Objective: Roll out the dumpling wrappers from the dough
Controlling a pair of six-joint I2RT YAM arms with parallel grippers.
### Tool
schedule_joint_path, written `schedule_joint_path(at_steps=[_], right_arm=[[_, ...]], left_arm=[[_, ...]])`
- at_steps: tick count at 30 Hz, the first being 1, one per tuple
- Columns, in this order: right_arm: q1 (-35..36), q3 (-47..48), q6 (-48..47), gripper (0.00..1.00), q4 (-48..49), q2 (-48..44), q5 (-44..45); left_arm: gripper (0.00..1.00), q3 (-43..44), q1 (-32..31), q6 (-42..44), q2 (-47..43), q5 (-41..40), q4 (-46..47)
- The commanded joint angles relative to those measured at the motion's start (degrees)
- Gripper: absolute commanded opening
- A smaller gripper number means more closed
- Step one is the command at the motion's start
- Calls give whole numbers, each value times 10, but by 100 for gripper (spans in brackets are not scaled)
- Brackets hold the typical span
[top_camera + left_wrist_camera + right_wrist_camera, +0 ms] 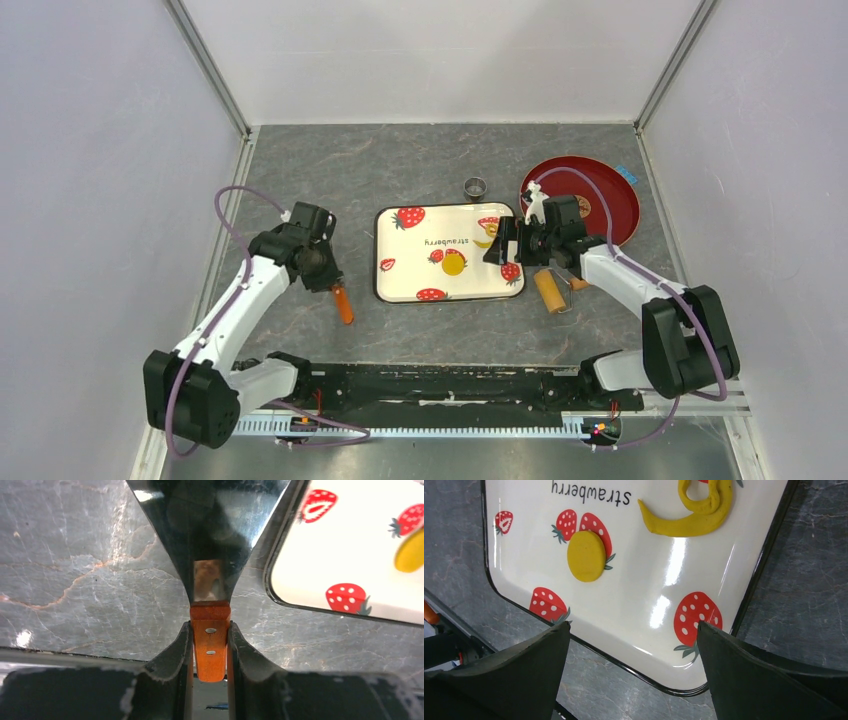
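A round yellow dumpling wrapper (453, 263) (586, 556) lies flat on the strawberry-print tray (400, 285) (639, 605). A crescent scrap of yellow dough (484, 240) (694, 515) lies near the tray's far right corner. My right gripper (503, 245) (634, 630) hangs open over the tray's right edge, with nothing between its fingers. Left of the tray, my left gripper (328, 275) (210, 630) is shut on the orange wooden handle of a scraper (343, 303) (210, 645). The scraper's metal blade (210, 525) points away over the grey table.
A small metal ring cutter (475, 186) stands behind the tray. A red plate (610, 200) sits at the back right. A tan wooden roller (549, 290) lies just right of the tray's near corner, beneath my right arm. White walls enclose the table.
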Motion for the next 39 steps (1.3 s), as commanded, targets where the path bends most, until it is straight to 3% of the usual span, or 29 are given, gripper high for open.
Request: schedule_joint_path(at_steps=[1,9,17,29,39], right_arm=[[0,-5,18,98,46,-21,-30],[0,-19,51,98,95,-20,-76],[1,-12,66,98,111,-31,-83],[24,24,80,98,136,-64,-139],[112,65,74,94,136,26,-131]], left_arm=[[2,54,-38,60,-24,-5,0],[2,138,-217,136,51,-78,-5],[2,151,-379,195,158,-163,-4],[2,112,-461,248,195,-188,56],[2,119,-478,260,179,-184,78]])
